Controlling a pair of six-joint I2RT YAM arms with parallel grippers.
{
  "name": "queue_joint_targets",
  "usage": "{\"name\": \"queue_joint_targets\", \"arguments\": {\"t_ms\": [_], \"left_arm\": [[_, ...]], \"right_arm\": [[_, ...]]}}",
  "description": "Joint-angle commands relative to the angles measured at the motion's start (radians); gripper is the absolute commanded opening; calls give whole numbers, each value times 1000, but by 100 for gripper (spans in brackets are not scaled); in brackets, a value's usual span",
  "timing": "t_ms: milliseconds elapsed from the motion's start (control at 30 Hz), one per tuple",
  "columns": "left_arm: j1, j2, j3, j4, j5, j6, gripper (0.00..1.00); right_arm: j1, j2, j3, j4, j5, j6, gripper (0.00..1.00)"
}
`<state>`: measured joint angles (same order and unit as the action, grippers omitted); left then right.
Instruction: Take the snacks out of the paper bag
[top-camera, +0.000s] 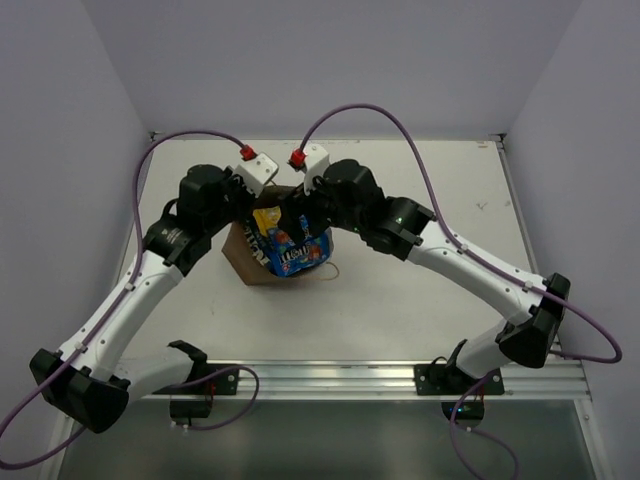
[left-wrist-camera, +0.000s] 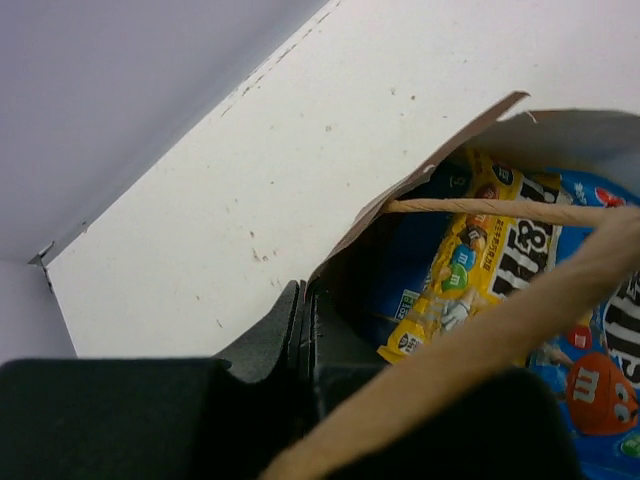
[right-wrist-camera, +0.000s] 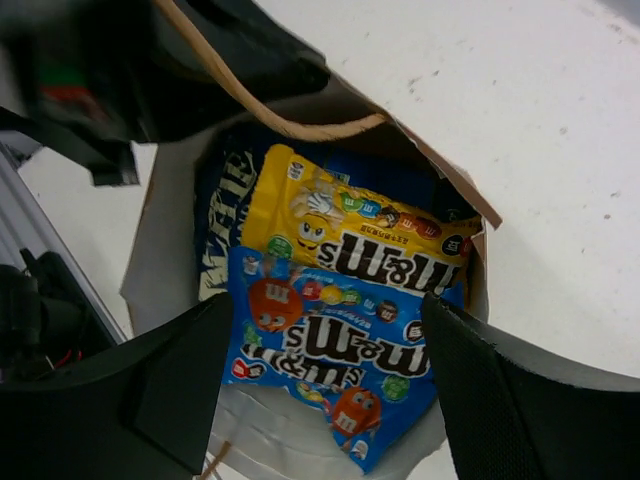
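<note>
1. Top view: the paper bag (top-camera: 250, 265) sits on the table (top-camera: 400, 300) with its mouth open and the snacks (top-camera: 295, 255) inside. Both arms meet over it.
2. Left wrist view: the left gripper (left-wrist-camera: 305, 310) is clenched on the bag's rim. Hold it taut so the mouth gapes.
3. Right wrist view: the right gripper (right-wrist-camera: 330, 335) is released, grasping nothing, its fingers straddling the blue packet (right-wrist-camera: 340, 365). Lower squarely, clear of the handle (right-wrist-camera: 270, 120), then close.

Left claw (left-wrist-camera: 305, 305) pinched shut, right claw (right-wrist-camera: 328, 310) spread wide (both arms stretched forward)
</note>
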<state>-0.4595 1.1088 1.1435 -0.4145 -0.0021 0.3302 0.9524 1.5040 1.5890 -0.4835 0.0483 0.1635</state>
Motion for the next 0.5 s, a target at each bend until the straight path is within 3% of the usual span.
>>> {"name": "queue_joint_targets", "arguments": {"t_ms": [0,267,467], "left_arm": [[4,-106,35,221,60,-32,0],[2,-116,-5,174,41,-91,0],[2,-113,-14,167,21,-106,0]], "right_arm": [[17,7,-75,109,-19,34,78],[54,41,-168,192,2,77,78],[89,12,-222,232,-36,-17,78]]}}
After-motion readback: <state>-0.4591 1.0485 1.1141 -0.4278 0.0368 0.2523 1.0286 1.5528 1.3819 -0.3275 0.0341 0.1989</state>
